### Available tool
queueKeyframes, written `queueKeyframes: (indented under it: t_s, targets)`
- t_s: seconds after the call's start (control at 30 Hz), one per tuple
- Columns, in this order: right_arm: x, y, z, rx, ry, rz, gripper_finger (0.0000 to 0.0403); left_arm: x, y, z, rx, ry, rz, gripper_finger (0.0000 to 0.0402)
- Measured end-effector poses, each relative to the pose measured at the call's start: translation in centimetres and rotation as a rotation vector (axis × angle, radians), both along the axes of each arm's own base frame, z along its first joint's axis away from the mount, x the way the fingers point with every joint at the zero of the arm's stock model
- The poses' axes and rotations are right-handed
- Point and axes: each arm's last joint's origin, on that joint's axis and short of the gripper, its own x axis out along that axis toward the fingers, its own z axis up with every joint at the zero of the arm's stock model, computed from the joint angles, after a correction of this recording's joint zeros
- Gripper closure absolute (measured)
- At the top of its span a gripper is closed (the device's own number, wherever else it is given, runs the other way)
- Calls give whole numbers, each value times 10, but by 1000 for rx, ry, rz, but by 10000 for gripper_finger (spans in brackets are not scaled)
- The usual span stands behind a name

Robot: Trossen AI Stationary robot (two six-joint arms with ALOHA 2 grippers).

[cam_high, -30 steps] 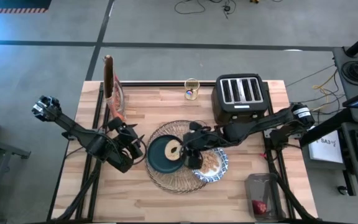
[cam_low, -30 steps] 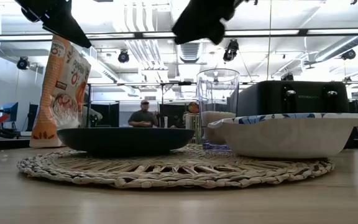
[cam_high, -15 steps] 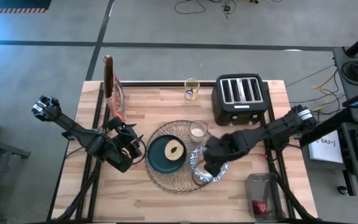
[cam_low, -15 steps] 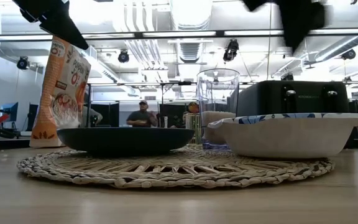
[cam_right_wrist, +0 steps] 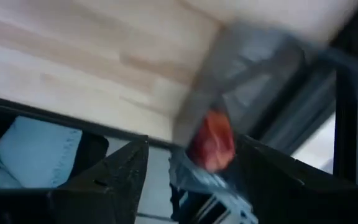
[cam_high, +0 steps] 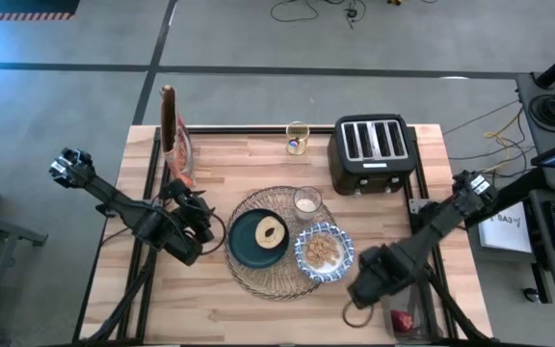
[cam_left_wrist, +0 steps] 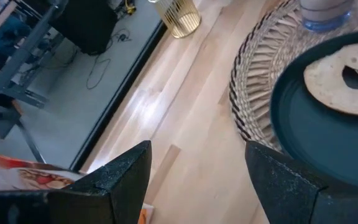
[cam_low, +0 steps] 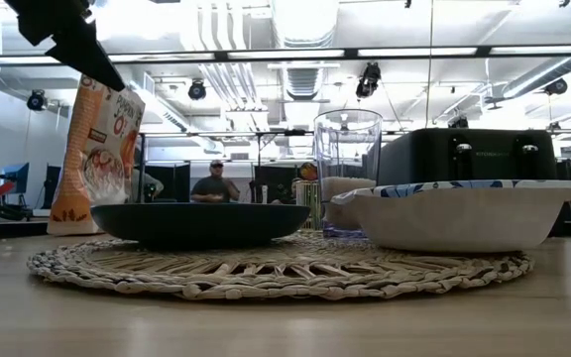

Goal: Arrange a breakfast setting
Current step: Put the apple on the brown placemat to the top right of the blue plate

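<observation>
My right jaws [cam_high: 384,293] hang spread and empty above the small red fruit [cam_right_wrist: 211,140], which sits in a clear tub [cam_high: 409,301] at the counter's corner. It looks soft and slippery, so I'd pinch gently across its middle.

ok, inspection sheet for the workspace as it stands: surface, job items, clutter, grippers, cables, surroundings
Surface: wooden table, lit evenly.
Job's things: wicker placemat carries teal plate with bread ring, patterned bowl and small glass. Red fruit sits in a clear container at the table's near right corner.
Clutter: black toaster, cereal bag, gold cup along the far edge.
Grippers: left gripper open, beside the placemat; right gripper open, near the container.
Cables: loose on the floor beyond the table.
Surroundings: a person at a distance in the low view.
</observation>
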Motion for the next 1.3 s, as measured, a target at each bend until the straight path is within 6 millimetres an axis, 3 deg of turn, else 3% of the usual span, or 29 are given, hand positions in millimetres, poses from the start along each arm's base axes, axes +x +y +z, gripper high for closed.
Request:
queueKeyframes:
  t_s: [0.37, 0.8, 1.3]
  targets:
    - [-37, 43, -4, 27, 115, -74, 149, -1, 1, 0, 20, 2, 4, 159]
    - [-46, 60, -32, 77, 95, 12, 150, -1, 1, 0, -7, -35, 36, 159]
    - [-56, 64, -67, 98, 77, 51, 154, 0, 1, 1, -23, -57, 48, 159]
